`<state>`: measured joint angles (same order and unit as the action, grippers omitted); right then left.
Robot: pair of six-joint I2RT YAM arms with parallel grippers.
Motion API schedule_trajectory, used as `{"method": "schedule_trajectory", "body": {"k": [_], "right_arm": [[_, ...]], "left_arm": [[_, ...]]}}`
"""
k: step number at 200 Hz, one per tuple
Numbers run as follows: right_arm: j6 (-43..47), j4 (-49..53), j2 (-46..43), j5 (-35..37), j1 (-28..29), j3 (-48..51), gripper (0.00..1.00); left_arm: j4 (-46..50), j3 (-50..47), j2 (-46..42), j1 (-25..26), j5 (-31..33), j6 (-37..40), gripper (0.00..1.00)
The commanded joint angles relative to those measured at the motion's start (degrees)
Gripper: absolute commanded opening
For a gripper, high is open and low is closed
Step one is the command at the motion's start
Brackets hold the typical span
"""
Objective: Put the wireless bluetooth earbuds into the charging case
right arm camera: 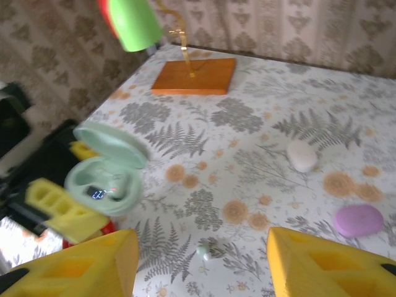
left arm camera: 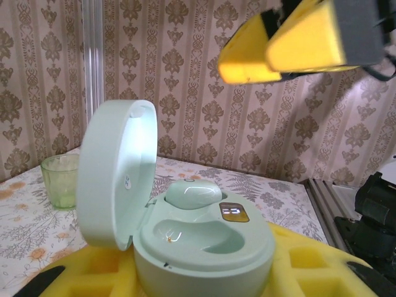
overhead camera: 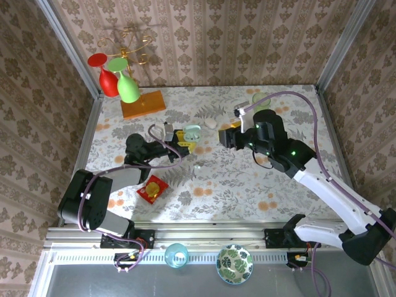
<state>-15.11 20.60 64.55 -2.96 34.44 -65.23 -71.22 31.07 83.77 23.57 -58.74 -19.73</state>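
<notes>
L claw (left arm camera: pixel 198 275) grips glossy mint oval case (left arm camera: pixel 213 238), lid (left arm camera: pixel 114 173) up; R claw (right arm camera: pixel 201 263), yellow foam-lined, gapes wide.

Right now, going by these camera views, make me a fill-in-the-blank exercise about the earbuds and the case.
1. The left gripper holds the charging case, whose lid is ____.
2. One earbud sits in the case; the other slot is ____.
3. A second earbud lies loose on the ____.
4. The right gripper holds ____.
Missing words: open; empty; table; nothing.
</notes>
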Motion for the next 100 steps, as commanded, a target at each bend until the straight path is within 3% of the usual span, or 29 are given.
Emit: {"method": "schedule_trajectory", "body": {"k": [1,50,100], "right_arm": [[-8.17,-3.74,1.10,-2.88,-2.79,4.29,0.57],[-13.53,-1.67,13.62,-6.56,-4.04,4.24,0.56],[-11.36,0.91,30.20,-13.33,-0.89,-2.46,0.51]], "left_arm": [[-2.22,0.09,-1.80,-0.28,0.38,1.36,0.22],[-2.19,0.22,-3.23,-0.20,0.80,1.13,0.22],[-2.20,-0.05,-5.00,0.33,1.05,0.76,0.22]]}}
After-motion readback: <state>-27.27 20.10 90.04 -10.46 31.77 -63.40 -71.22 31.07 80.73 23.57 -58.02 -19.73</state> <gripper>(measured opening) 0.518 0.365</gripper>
